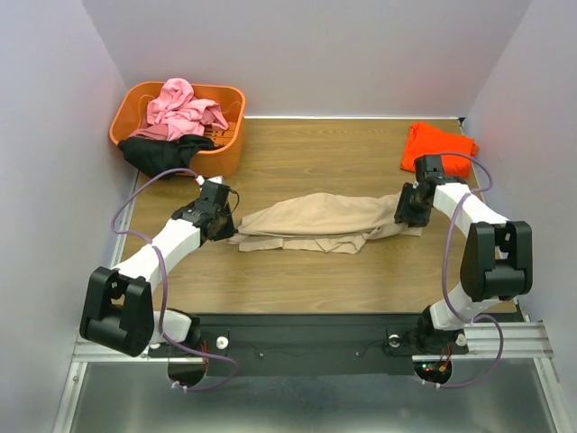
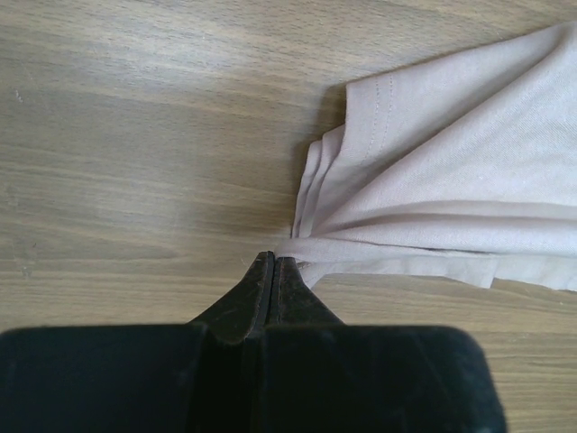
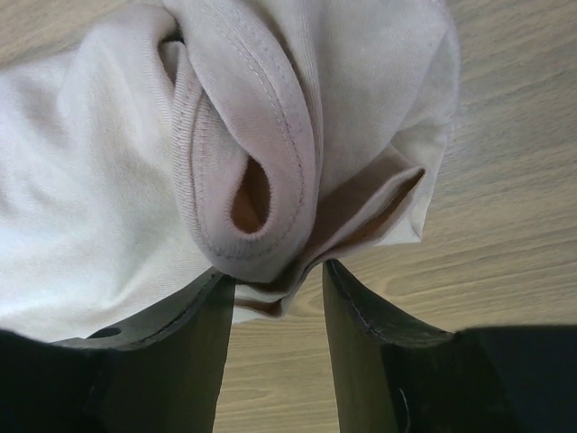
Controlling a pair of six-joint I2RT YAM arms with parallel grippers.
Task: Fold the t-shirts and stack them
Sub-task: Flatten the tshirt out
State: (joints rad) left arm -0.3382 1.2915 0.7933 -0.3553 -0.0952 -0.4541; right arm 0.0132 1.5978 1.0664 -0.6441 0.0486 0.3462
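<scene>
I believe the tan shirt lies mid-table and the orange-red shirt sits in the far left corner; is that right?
Not quite: the orange-red shirt sits in the far right corner, as the top view shows. The tan shirt does lie mid-table.

The place looks like a robotics lab test cell: plain pale walls (image 1: 54, 135) box in a wood-grain desk (image 1: 297, 280) on three sides. Two white-and-black robot arms (image 1: 171, 244) are bolted to an aluminium rail (image 1: 505, 341) at its near edge, with purple cables (image 1: 447, 266) looping along them. A tan t-shirt (image 1: 315, 221) and an orange basket (image 1: 225, 158) of clothes sit on the desk like laid-out test props rather than household laundry.
</scene>
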